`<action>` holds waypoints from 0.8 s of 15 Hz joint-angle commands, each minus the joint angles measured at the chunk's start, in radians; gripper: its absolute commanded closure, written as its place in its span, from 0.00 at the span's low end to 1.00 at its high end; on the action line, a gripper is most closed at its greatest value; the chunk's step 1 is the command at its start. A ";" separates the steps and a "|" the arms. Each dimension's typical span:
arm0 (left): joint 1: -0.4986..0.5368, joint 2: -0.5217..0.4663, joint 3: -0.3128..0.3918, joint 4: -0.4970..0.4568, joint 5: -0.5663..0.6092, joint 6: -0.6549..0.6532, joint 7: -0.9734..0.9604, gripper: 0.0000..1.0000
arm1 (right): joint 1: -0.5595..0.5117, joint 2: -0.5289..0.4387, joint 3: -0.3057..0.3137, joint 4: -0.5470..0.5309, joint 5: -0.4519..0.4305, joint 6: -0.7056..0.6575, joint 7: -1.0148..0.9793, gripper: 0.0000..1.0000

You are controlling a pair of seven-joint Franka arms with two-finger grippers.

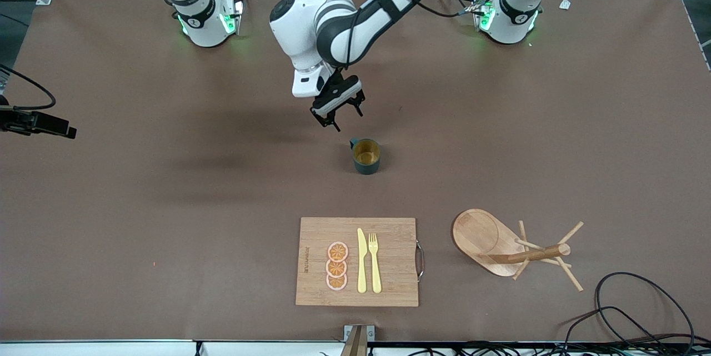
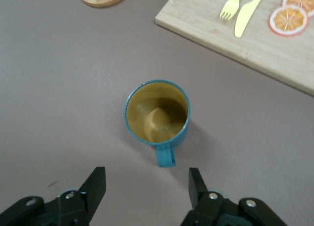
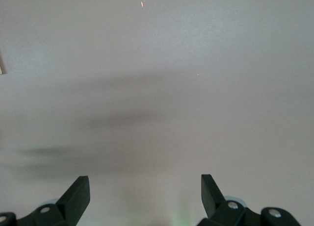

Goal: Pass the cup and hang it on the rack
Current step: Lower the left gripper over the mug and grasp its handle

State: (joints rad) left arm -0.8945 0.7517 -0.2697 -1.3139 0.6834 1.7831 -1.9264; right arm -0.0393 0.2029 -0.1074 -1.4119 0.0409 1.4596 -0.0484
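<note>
We judge the cup point(image 2: 157, 113) light, rigid and slippery; our left gripper point(image 2: 147, 187), jaws spread and empty, should pinch its handle point(image 2: 165, 156).

High front camera looks down across the whole table point(image 1: 111, 206) toward both arm bases. Left wrist camera peers down past its fingertips point(image 2: 98, 184), close on the cup point(image 2: 157, 113), shared with the front view. Right wrist camera faces only tabletop.
</note>
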 commanded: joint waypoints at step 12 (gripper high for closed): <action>-0.072 0.141 0.012 0.022 0.203 -0.014 -0.232 0.26 | 0.047 -0.072 0.018 -0.042 -0.027 -0.067 -0.002 0.00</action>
State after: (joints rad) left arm -0.9533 0.8715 -0.2679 -1.3127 0.8506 1.7821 -2.1293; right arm -0.0052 0.1822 -0.0882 -1.4088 0.0285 1.3893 -0.0487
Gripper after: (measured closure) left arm 0.247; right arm 0.000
